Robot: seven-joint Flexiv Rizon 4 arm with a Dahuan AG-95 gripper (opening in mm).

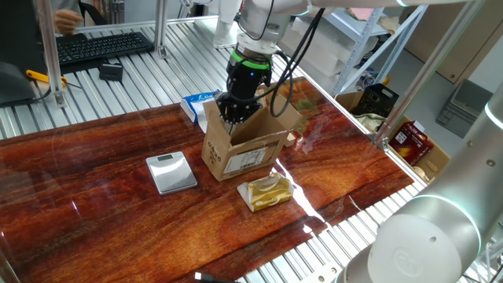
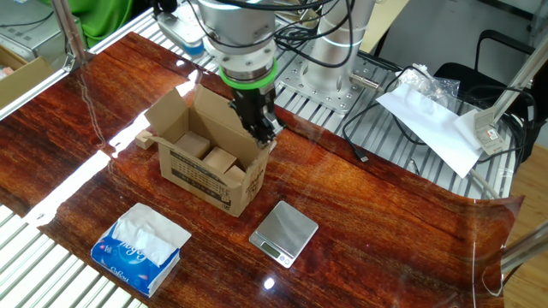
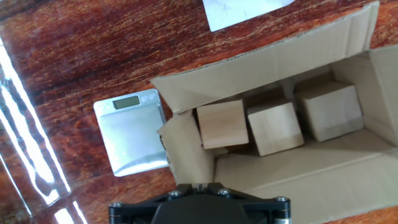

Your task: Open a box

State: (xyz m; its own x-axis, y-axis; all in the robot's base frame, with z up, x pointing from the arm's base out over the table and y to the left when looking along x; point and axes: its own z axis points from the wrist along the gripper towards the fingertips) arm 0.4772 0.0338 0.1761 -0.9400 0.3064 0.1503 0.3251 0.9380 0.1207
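- Hand view looks down into the box [image 3: 280,155], a brown cardboard carton directly below and ahead of the gripper, with pale wooden blocks [image 3: 273,127] visible inside.
- Left of the gripper in this view, a small silver scale [image 3: 132,134] lies flat on the wooden table [image 3: 74,56], just beside the carton's short end flap.
- One fixed view shows the gripper [image 1: 234,116] lowered at the carton's far rim, between raised flaps; a gold foil pack [image 1: 266,192] lies near the carton's front.
- The other fixed view shows the gripper [image 2: 259,130] at the corner by one short flap; a blue tissue packet [image 2: 139,245] lies well apart.
- Whether the closed fingers are pinching a flap, I cannot tell; the fingertips are hidden.
- Judging by the exposed interior, the task looks nearly finished: the long flaps stand up or outward.
- The next move likely calls for folding the short flap by the gripper outward without dragging the light carton.
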